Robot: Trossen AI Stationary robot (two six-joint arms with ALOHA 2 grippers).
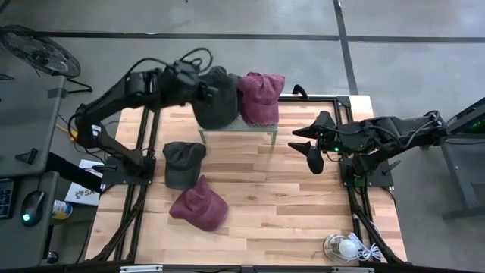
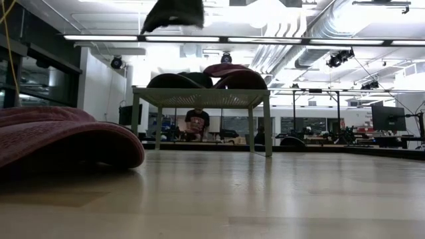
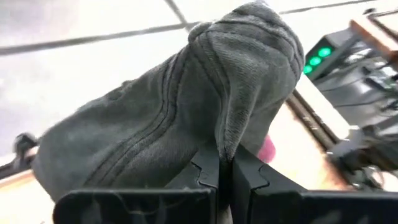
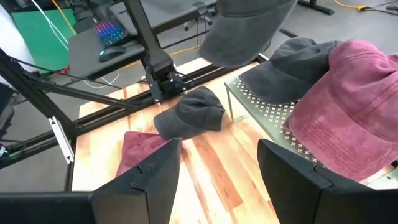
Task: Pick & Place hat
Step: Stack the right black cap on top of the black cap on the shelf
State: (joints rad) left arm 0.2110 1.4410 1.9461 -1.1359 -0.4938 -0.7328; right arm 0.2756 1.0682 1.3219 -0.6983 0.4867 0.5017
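1. Our left gripper [image 1: 206, 92] hangs above the left end of the small perforated metal stand [image 1: 261, 126] at the far side of the desk [image 1: 288, 205]. Its fingers [image 3: 211, 177] are pressed fully together on a fold of the dark grey cap [image 1: 215, 98], which dangles clear of everything below.
2. That cap is plainly light and limp: in the left wrist view the cloth [image 3: 186, 106] drapes and creases from the pinch, so we judge it will sag and swing instead of keeping its shape. A pinch on a doubled fold of the crown, as now, looks secure; the brim (the only stiff part, we expect) would be the other sound place to hold.
3. Two hats wait on the desk in front of the stand: a second dark grey cap [image 1: 183, 162] and, touching its near edge, a maroon cap [image 1: 199, 204]. Both lie slumped, so we would nip a raised ridge of fabric or the brim edge, not try to span the crown.
4. On the stand itself the right wrist view shows a dark cap [image 4: 298, 68] with a maroon cap [image 4: 348, 106] overlapping it.
5. Our right gripper [image 1: 309, 148] waits over the desk to the right of the stand, fingers about half open with nothing between them.
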